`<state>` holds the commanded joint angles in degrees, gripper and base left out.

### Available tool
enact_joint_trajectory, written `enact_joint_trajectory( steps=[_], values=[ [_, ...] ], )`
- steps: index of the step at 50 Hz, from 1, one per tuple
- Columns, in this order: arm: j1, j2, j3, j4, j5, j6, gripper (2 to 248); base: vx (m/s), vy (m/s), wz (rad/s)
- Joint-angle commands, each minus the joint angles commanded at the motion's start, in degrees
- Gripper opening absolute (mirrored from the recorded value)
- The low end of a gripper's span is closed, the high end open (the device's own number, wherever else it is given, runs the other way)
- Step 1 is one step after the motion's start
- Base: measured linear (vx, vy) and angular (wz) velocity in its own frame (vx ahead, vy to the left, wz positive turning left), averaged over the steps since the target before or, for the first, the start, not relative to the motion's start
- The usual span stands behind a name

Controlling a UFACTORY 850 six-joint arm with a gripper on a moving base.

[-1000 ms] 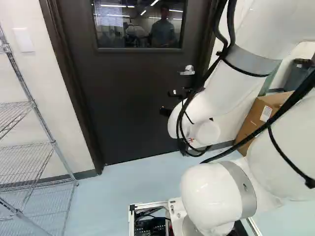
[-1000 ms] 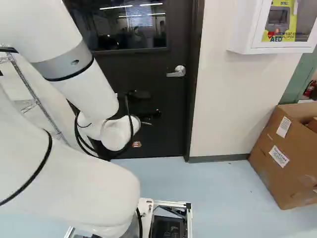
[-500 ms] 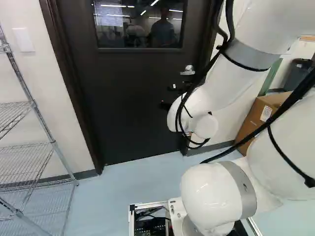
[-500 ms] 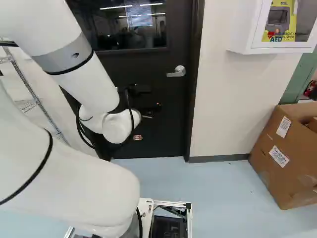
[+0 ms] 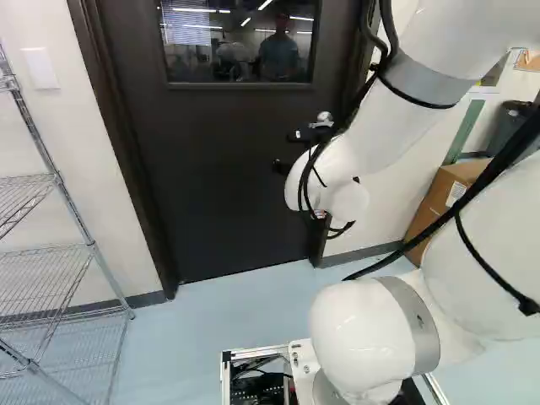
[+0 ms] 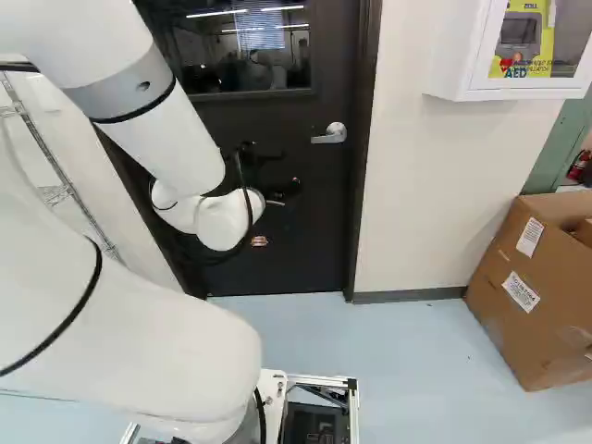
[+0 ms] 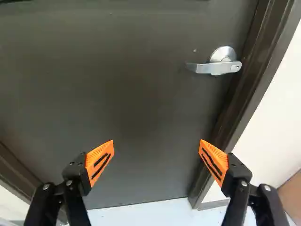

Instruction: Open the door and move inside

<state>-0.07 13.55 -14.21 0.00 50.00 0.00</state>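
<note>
With the lever handle (image 7: 214,68) ahead of the widely spread claw (image 7: 157,141) and apart from it, on the shut door (image 7: 117,94) beside the dark frame (image 7: 254,80), seemingly only at the approaching, with turning, opening and entering all left to do.

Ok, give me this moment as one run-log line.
door: shut | gripper: open, nothing held | lever handle: level, not gripped, ahead of gripper | next: likely approach lever handle
</note>
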Motion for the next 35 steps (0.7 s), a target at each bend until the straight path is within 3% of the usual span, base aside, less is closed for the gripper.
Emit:
enact_joint_trajectory(
  steps=[35],
  values=[
    [-1.28, -4.17, -8.53, 0.00, 0.00, 0.00, 247, 0.000, 0.000, 0.000]
  ],
)
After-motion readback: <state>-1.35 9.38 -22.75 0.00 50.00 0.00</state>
